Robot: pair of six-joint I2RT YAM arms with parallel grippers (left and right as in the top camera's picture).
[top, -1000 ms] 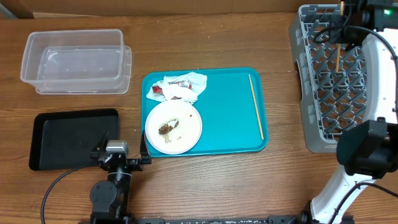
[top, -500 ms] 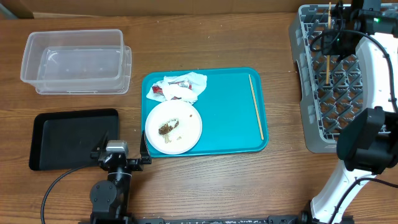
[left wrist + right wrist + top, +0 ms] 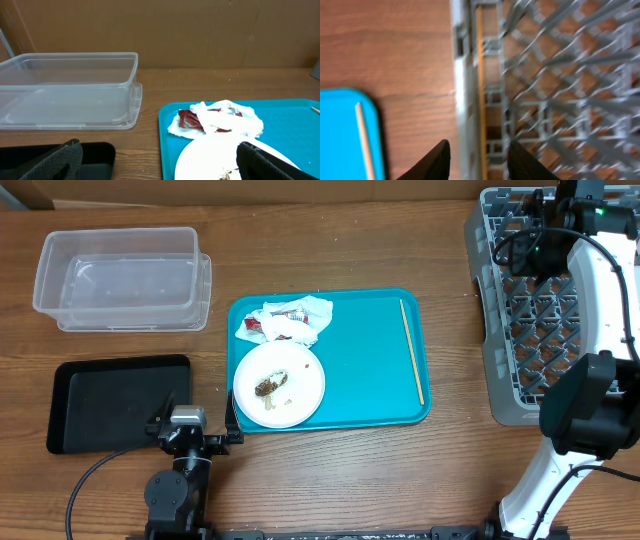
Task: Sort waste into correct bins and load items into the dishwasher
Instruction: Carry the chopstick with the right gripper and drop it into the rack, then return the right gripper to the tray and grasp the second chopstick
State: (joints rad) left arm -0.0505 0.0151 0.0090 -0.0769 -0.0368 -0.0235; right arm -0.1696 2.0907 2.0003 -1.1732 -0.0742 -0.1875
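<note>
- One chopstick [image 3: 480, 75] lies by the dishwasher's [image 3: 497, 360] 9 o'clock wall, my right tool [image 3: 479, 146] released around it.
- Next: the second chopstick [image 3: 411, 350], on the teal tray's [image 3: 370, 310] 3 o'clock side, needs a thin pinch; my left tool [image 3: 159, 150] gapes.

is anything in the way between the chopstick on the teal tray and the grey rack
Nothing visible. The chopstick lies alone along the right side of the teal tray, and only bare table separates it from the left wall of the rack. The napkin and plate sit on the tray's left side.
</note>
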